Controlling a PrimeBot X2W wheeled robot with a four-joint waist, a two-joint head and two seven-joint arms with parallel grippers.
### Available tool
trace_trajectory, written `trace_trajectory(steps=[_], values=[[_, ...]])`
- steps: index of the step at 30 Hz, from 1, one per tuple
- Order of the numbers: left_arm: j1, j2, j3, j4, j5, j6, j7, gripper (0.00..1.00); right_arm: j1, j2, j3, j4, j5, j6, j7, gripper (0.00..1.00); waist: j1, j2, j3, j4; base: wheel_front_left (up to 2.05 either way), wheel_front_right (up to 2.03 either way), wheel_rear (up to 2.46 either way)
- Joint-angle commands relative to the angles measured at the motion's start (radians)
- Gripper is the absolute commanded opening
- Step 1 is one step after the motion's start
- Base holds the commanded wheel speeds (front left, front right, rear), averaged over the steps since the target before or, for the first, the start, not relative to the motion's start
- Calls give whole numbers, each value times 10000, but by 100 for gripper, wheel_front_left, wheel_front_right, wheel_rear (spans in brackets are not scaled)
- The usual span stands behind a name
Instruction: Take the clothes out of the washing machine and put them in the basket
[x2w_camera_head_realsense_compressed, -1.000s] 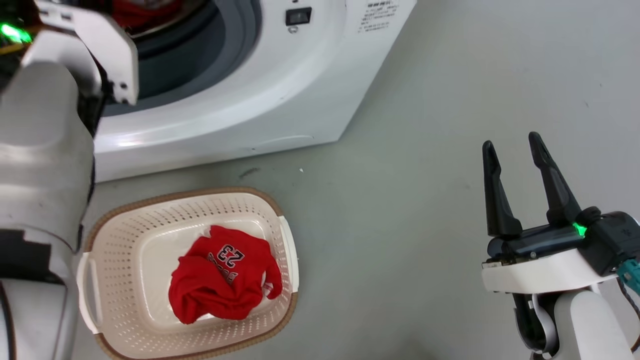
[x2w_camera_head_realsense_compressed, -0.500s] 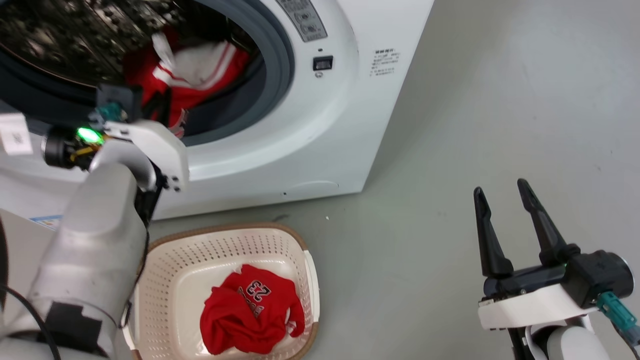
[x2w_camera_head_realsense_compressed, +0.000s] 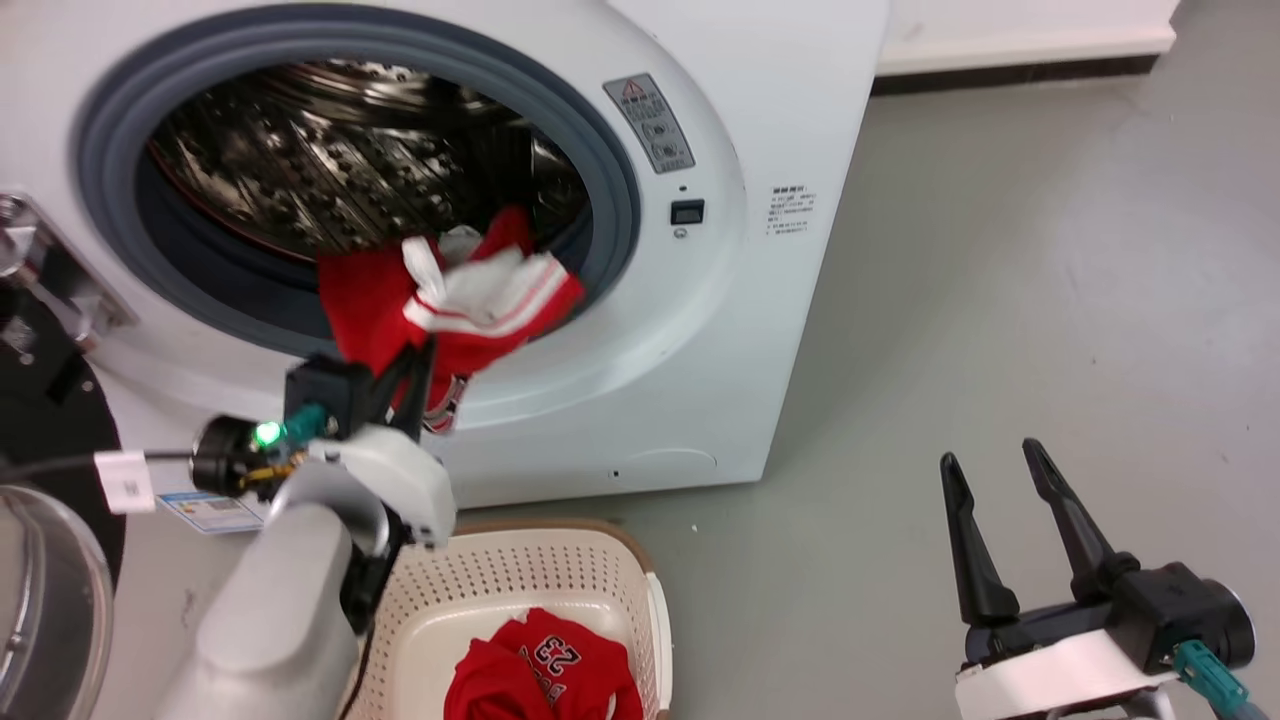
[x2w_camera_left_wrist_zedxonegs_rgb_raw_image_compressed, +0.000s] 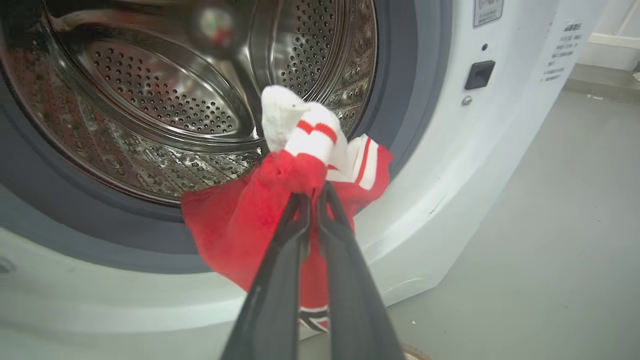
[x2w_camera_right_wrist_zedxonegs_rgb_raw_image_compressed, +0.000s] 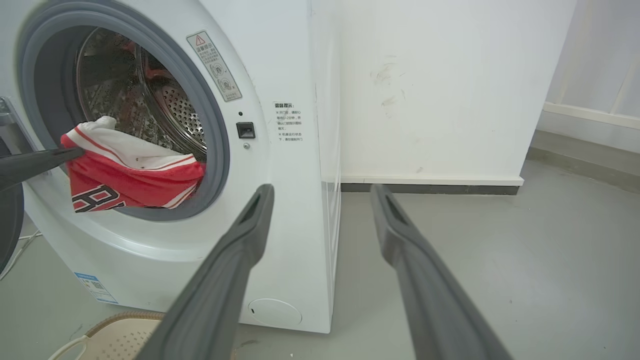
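Observation:
The washing machine (x2w_camera_head_realsense_compressed: 720, 380) stands open, and its steel drum (x2w_camera_left_wrist_zedxonegs_rgb_raw_image_compressed: 170, 95) shows through the grey-ringed port. My left gripper (x2w_camera_head_realsense_compressed: 422, 350) is shut on a red top (x2w_camera_head_realsense_compressed: 455, 300) with white striped cuffs. That top hangs out over the port's lower lip. The left wrist view shows the left gripper (x2w_camera_left_wrist_zedxonegs_rgb_raw_image_compressed: 312, 192) pinching the red top (x2w_camera_left_wrist_zedxonegs_rgb_raw_image_compressed: 240, 220). Below the port stands the basket (x2w_camera_head_realsense_compressed: 520, 575), and a red jersey (x2w_camera_head_realsense_compressed: 545, 670) printed "23" lies in it. My right gripper (x2w_camera_head_realsense_compressed: 990, 455) stays open and holds nothing, off to the right above the floor.
The machine's glass door (x2w_camera_head_realsense_compressed: 40, 590) hangs open at the far left. Grey floor (x2w_camera_head_realsense_compressed: 1000, 250) spreads to the right of the machine, up to a white wall (x2w_camera_right_wrist_zedxonegs_rgb_raw_image_compressed: 425, 90) with a skirting board. The basket's rim (x2w_camera_right_wrist_zedxonegs_rgb_raw_image_compressed: 115, 320) shows below the machine's front.
The head camera has tilted up, shifting the whole picture. My left gripper has drawn the red top from inside the drum out over the port's lip. The right gripper remains open.

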Motion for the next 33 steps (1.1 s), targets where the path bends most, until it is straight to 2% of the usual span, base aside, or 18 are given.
trace_trajectory(steps=[1, 9, 17, 25, 33], values=[[467, 39, -45, -371, -18, 87, -49, 0, 171, 16, -23, 56, -34, -7, -20, 100, 2, 0, -350, 159, 0, 0, 0], [2392, 251, -396, -2158, -167, 209, 603, 0, 456, 16, -75, 88, 27, -7, -20, 100, 2, 0, -799, 371, 0, 0, 0], [3557, 337, -627, -3062, -382, 294, 1117, 0, 365, 14, -38, 26, 60, -9, -20, 100, 2, 0, -578, 323, 0, 0, 0], [4178, 162, -855, -2855, -628, 220, 1122, 0, 42, 16, -85, -28, -3, -7, -20, 100, 2, 0, 15, 124, 0, 0, 0], [4406, -85, -1133, -2048, -761, 85, 891, 0, -250, 16, -196, -103, 2, -7, -20, 100, 2, 0, 509, -86, 0, 0, 0]])
